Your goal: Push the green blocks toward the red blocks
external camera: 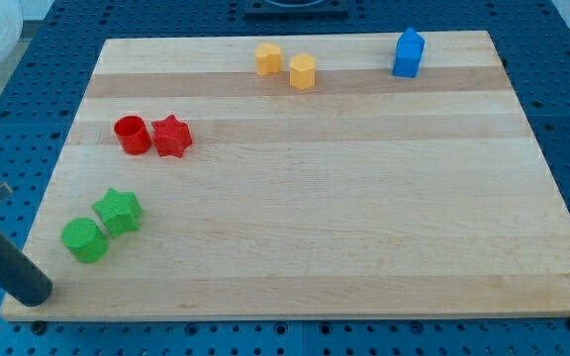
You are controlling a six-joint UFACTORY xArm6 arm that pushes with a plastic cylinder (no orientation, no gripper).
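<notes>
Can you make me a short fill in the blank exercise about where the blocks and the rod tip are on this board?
1. The two green blocks lie toward the view's ____ from the red blocks.
2. My tip sits at the view's ____ of the green blocks.
3. The blue block stands near the view's top ____ corner.

Missing words: bottom; left; right

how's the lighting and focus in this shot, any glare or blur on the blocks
Camera view: even, soft light, only faint shadows under the blocks; green blocks, red blocks, yellow blocks and blue block all sharp; no strong glare on the board; my tip is crisp at the view's bottom left.
</notes>
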